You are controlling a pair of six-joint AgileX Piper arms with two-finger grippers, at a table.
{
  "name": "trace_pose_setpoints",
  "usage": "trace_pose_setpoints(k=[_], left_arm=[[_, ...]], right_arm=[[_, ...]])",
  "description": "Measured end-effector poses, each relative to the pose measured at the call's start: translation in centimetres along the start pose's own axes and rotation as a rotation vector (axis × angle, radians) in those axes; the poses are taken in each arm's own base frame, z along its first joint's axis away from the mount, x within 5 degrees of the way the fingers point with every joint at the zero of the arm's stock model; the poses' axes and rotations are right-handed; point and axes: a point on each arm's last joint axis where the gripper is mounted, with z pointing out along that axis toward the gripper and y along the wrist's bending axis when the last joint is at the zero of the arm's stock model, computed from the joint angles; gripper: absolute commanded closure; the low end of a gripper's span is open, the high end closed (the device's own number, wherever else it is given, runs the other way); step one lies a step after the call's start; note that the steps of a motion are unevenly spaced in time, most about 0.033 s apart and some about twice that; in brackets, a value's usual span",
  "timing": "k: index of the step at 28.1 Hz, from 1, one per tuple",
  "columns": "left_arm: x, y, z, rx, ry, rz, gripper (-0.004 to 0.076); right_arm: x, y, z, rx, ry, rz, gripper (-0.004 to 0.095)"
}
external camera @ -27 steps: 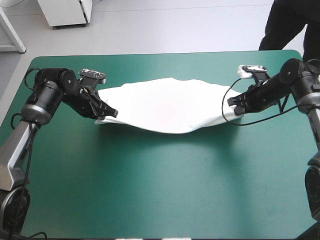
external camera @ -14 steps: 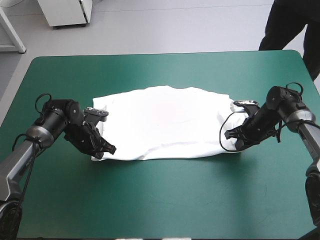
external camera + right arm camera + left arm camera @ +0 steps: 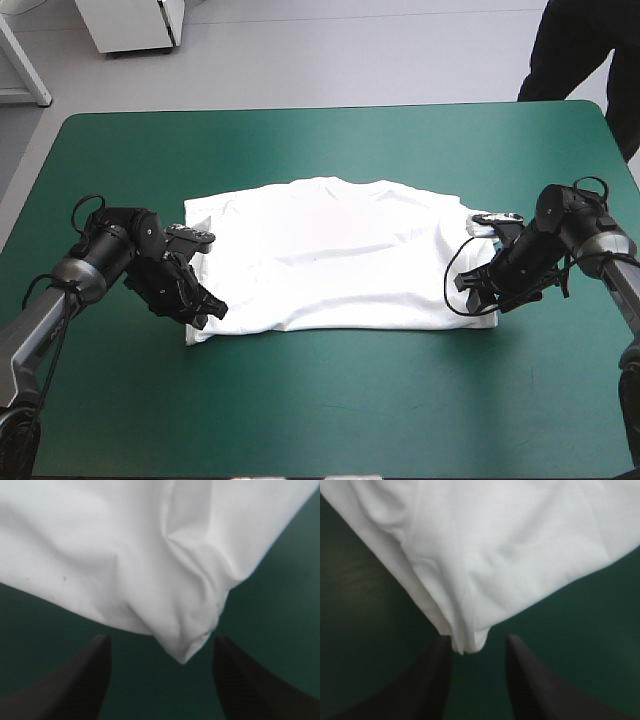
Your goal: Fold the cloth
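The left gripper has its black fingers slightly parted, clamping nothing; a corner of the T-shirt reaches between the tips. The right gripper stands wider apart (likewise empty), the opposite corner between its fingers. The T-shirt lies folded mid-table on the teal-green cover.

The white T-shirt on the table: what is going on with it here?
Two robot arms are folding a white short-sleeved T-shirt on the teal-green table. The shirt lies flat. The left gripper and the right gripper stand open at its two near corners, one corner between each pair of black fingers.
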Motion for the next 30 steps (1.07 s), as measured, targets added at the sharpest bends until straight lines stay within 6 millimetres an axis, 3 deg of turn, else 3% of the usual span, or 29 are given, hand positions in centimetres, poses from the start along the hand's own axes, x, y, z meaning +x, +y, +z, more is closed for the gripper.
trace_pose_setpoints(k=[5, 8, 11, 14, 18, 25, 30], left_arm=[[1.2, -0.6, -2.6, -0.022, -0.094, -0.009, 0.0263], [2.5, -2.3, -7.7, 0.015, -0.294, 0.022, 0.0263], [2.7, -3.2, -10.7, 0.048, -0.409, 0.053, 0.0263], [2.2, -3.5, -12.2, 0.05, -0.498, 0.074, 0.0263], [1.0, -3.3, -12.3, 0.04, -0.555, 0.073, 0.0263], [-1.8, -2.1, -9.1, 0.042, -0.445, 0.047, 0.0263], [-2.6, -1.4, -7.7, 0.017, -0.39, 0.024, 0.0263]], right_arm=[[1.6, 0.5, -3.3, 0.08, -0.093, -0.021, 0.0232], [2.4, 0.4, -6.4, 0.208, -0.206, 0.009, 0.0232], [1.8, 0.1, -7.1, 0.252, -0.253, 0.025, 0.0232], [1.0, -0.1, -7.3, 0.261, -0.269, 0.031, 0.0232], [-0.3, 0.0, -7.3, 0.233, -0.288, 0.042, 0.0236], [-2.6, 0.0, -7.0, 0.172, -0.315, 0.055, 0.0236], [-3.8, -0.2, -6.1, 0.139, -0.299, 0.05, 0.0236]])
